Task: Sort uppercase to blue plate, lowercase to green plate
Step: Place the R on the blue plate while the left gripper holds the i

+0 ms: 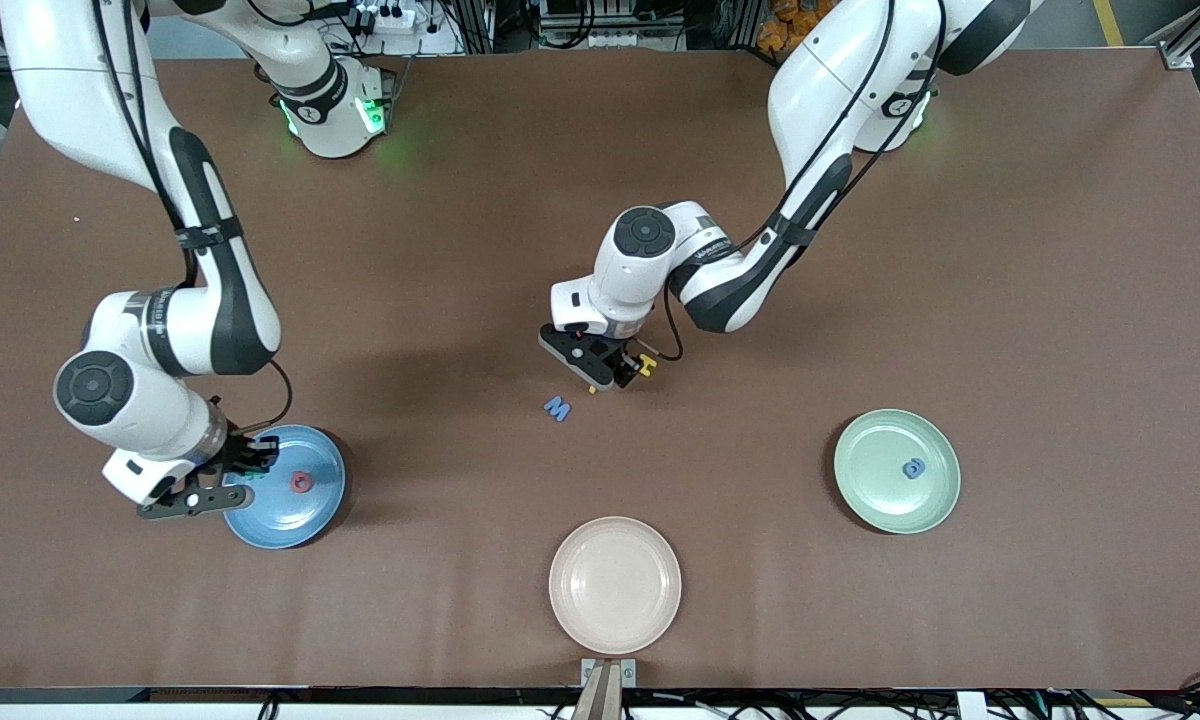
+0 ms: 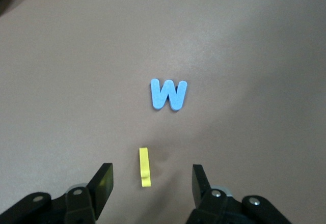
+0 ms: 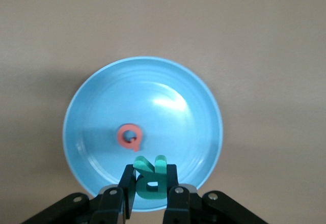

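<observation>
The right gripper [image 3: 148, 198] is held over the rim of the round sky-blue plate [image 1: 312, 515] at the right arm's end of the table, and its fingers are clamped on a teal-green foam letter R [image 3: 150, 178]. A red ring-shaped foam letter Q [image 3: 129, 136] is seen lying in the middle of that plate.

The left gripper [image 2: 152, 183] is positioned low over the brown table [image 1: 960, 250] near its middle, with its fingers apart on either side of a small yellow foam i-shaped piece [image 2: 144, 167], which lies flat on the table and is not gripped. A blue foam letter M [image 1: 557, 408] lies just beside it, nearer the front camera. A yellow foam letter H [image 1: 647, 365] is visible beside the gripper.

On the round pale mint-green plate [image 1: 875, 500], toward the left arm's end, a blue foam letter a [image 1: 914, 468] is resting. A round beige plate [image 1: 615, 585] stands nearest the front camera.
</observation>
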